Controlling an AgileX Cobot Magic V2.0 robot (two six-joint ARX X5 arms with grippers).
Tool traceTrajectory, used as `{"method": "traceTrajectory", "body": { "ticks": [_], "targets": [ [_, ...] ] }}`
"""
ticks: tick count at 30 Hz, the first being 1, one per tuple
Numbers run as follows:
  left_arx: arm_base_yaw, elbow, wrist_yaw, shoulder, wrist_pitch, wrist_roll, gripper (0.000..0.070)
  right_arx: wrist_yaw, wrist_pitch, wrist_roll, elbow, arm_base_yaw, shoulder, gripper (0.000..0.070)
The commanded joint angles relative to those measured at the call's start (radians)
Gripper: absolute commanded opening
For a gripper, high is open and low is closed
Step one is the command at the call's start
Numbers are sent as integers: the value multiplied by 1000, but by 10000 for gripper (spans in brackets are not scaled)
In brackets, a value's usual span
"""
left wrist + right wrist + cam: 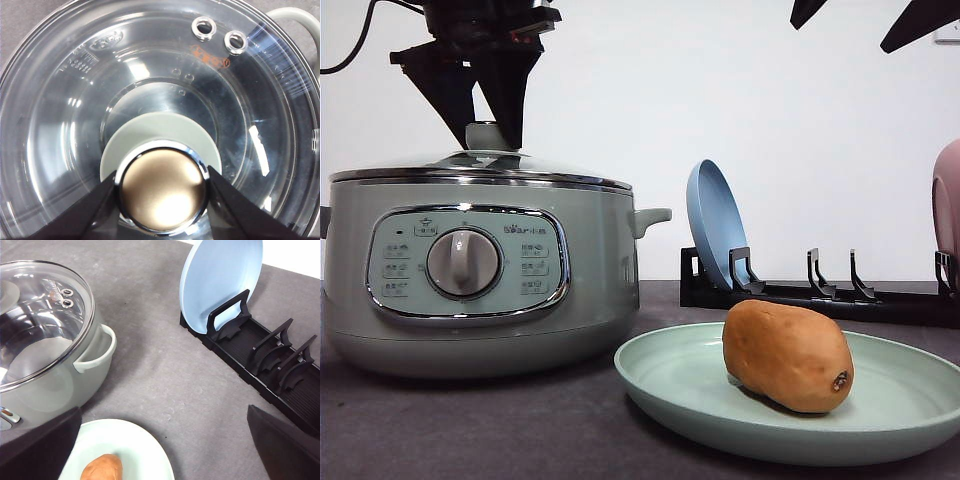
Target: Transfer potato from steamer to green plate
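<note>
The orange-brown potato [788, 355] [102, 467] lies on its side on the pale green plate [670, 375] [135, 445], right of the steamer [590, 280] [50, 385]. The steamer's glass lid [150, 65] sits on the pot. My left gripper [487, 145] [161, 175] hangs over the lid, its black fingers pressed against both sides of the lid knob [162, 192]. High above the plate, my right gripper [845, 35] [165, 460] is open with nothing between its fingers.
A black dish rack [820, 295] [270, 355] stands behind the green plate, holding an upright blue plate [715, 225] [220, 280]. A pink plate [948, 200] shows at the right edge. The dark grey tabletop [165, 375] lies between steamer and rack.
</note>
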Motion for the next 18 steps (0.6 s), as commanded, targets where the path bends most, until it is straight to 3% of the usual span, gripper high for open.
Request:
{"method": "traceTrajectory", "body": {
  "ticks": [1,4,6,8,18],
  "targets": [
    [0,29,-9,23,11,-3,109,0,10,-6,14,5,9,700],
    [0,29,-9,23,11,-16,423,-1,9,-6,14,5,9,700],
    [0,29,-9,23,11,-17,573,-2,9,-6,14,5,9,700],
    [0,30,-9,21,11,-17,609,-3,8,-6,14,5,9,700],
    [-1,31,-9,-101,57,-22,608,-37,5,-5,14,5,9,700]
  ]
}}
